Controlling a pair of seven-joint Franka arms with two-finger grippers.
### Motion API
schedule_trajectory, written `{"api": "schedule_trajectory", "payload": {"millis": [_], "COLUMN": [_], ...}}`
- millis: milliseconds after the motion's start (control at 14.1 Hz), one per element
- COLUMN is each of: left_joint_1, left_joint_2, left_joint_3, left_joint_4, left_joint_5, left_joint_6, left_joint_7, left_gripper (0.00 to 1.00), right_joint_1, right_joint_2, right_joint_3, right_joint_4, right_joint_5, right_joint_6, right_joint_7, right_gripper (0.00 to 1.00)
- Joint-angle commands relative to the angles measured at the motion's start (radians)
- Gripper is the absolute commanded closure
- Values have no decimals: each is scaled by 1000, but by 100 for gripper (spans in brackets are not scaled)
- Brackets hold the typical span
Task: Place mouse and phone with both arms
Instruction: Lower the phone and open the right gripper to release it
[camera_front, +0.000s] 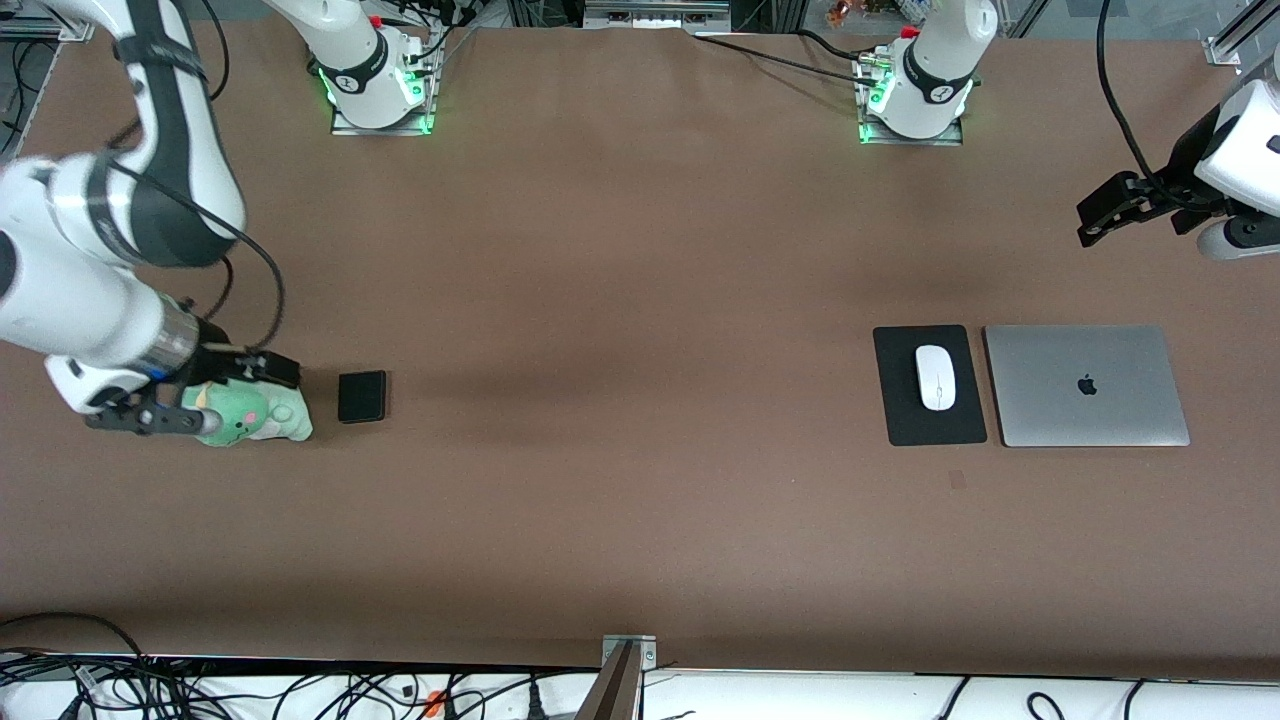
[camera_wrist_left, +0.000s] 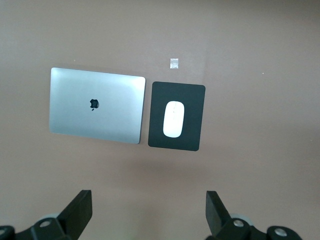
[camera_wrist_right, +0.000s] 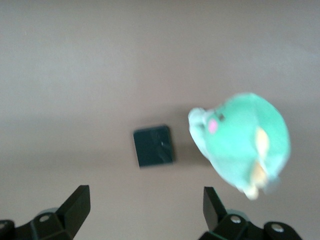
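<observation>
Brown matting covered the whole table (camera_front: 640, 560), with the two arm bases standing along its farther edge. At the left arm's end lay a closed silver laptop (camera_front: 1087, 385) and, just beside it, a black mouse pad (camera_front: 900, 420) with the mouse (camera_front: 935, 377) resting on it. The left gripper (camera_front: 1100, 212) hung in the air over bare table near that end, its jaws spread wide and holding nothing; in the left wrist view the mouse (camera_wrist_left: 173, 119) sat well ahead of the two fingertips (camera_wrist_left: 80, 207), roughly in line with the gap between them though nearer one jaw, with the laptop (camera_wrist_left: 95, 105) off toward the other. At the right arm's end, the right gripper (camera_front: 150, 415) was well up over the table beside a green plush toy (camera_front: 255, 415), its jaws likewise apart and empty. The phone (camera_front: 361, 396) lay flat on the table just beside the toy, toward the table's middle. In the right wrist view the phone (camera_wrist_right: 153, 145) lay ahead of the open jaws and about centred between them, with the plush toy (camera_wrist_right: 242, 142) ahead of one finger (camera_wrist_right: 212, 205). Judging from this, neither object was in a grip: the mouse already sat on its pad, which may be its intended place, while the phone seemed yet to be picked up or settled.
</observation>
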Motion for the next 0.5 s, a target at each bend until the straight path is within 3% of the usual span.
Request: {"api": "schedule_trajectory", "payload": {"millis": [0,284,427], "left_joint_1": [5,5,5], "left_joint_2": [-20,-20,-20], "left_joint_3": [6,6,6], "left_joint_4": [-16,-16,-16], "left_joint_5": [-31,-31,-31], "left_joint_6": [7,7,6], "left_joint_7": [21,22,22], "left_gripper": [0,0,0], "right_joint_1": [-9,-10,-39], "right_joint_2": [-101,-229,-257], "right_joint_3": [-36,-54,-34], "right_joint_4": [-29,-68,-68], "right_joint_5": [17,-12,-53], "right_joint_6": [-107,-153,-181], "right_joint_7": [-36,-38,-25], "right_gripper": [0,0,0]}}
